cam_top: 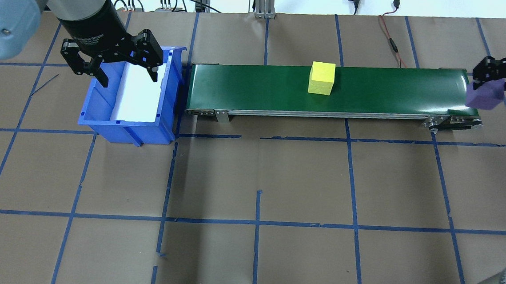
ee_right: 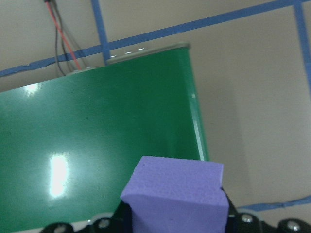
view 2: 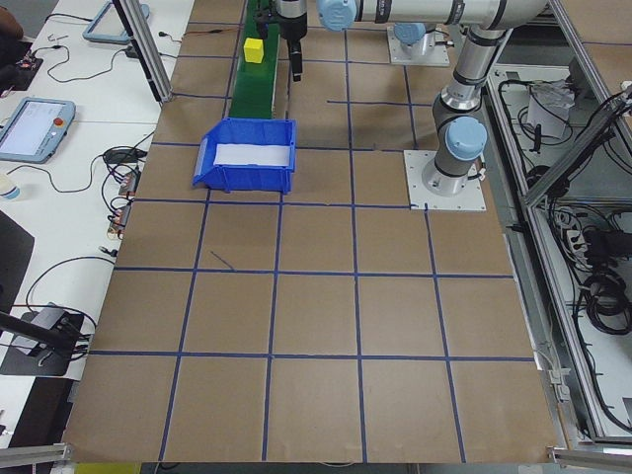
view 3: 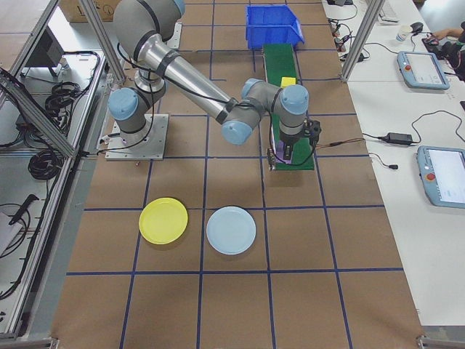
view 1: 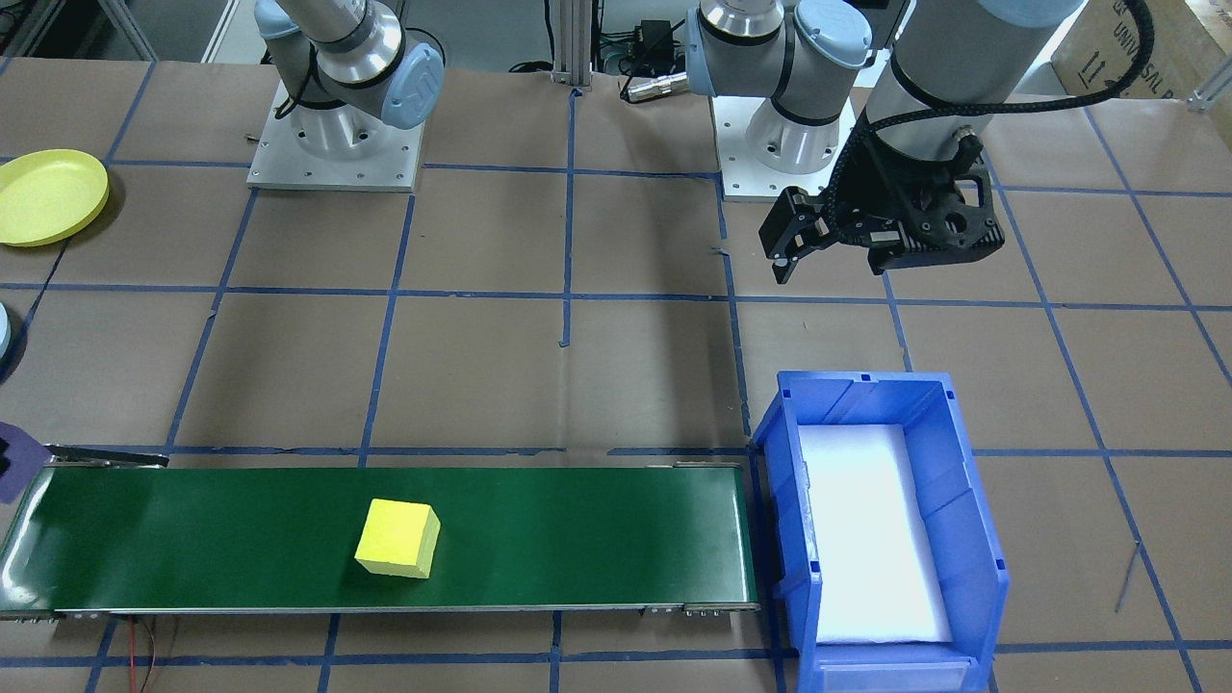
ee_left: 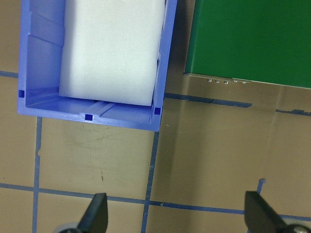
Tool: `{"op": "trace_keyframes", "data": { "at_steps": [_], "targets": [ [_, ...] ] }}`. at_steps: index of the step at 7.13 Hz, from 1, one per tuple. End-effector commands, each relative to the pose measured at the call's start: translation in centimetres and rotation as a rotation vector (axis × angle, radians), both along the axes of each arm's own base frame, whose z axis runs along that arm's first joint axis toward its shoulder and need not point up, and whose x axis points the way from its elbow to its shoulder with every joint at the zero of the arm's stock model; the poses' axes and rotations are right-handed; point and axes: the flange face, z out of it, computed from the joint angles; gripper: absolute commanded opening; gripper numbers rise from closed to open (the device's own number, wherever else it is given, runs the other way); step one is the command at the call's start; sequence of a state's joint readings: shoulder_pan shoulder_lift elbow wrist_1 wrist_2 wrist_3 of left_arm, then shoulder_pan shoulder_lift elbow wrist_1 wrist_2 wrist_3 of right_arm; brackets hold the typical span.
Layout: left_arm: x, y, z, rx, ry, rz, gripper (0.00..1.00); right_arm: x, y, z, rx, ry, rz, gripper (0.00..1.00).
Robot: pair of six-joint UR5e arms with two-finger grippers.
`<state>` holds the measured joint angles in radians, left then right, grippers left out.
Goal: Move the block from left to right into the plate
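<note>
A purple block (cam_top: 485,97) hangs over the right end of the green conveyor belt (cam_top: 394,91), with my right gripper (cam_top: 490,85) shut on it. The right wrist view shows this purple block (ee_right: 177,194) just above the belt's end (ee_right: 97,145). A yellow block (cam_top: 321,77) rests near the middle of the belt, apart from both grippers. The yellow plate (view 3: 163,220) lies on the table on my right side, well away from the belt. My left gripper (cam_top: 111,67) hovers open over the table beside the blue bin (cam_top: 104,105), nothing between its fingers (ee_left: 97,213).
A light blue plate (view 3: 231,230) lies beside the yellow plate (view 1: 48,197). The blue bin (view 1: 972,500), lined with white foam, stands against the belt's left end. Blue tape lines cross the brown table. Red wires run behind the belt.
</note>
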<state>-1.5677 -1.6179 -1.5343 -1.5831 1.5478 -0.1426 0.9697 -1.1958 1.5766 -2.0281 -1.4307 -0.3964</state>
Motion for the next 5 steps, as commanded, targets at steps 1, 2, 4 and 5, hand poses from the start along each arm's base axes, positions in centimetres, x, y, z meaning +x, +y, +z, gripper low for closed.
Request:
{"op": "trace_keyframes", "data": {
  "at_steps": [1,2,4,5],
  "targets": [
    [0.0,0.0,-0.1,0.002,0.000,0.000,1.00,-11.0,6.6,-0.3,0.022,-0.001,0.018,0.38],
    [0.0,0.0,-0.1,0.002,0.000,0.000,1.00,-15.2,10.2,-1.5,0.072,0.009,0.055,0.40],
    [0.0,0.0,-0.1,0.002,0.000,0.000,1.00,-20.0,15.0,-3.8,0.123,0.006,0.017,0.60],
    [0.0,0.0,-0.1,0.002,0.000,0.000,1.00,-20.1,15.7,-5.3,0.139,-0.019,0.008,0.66]
  ]
}}
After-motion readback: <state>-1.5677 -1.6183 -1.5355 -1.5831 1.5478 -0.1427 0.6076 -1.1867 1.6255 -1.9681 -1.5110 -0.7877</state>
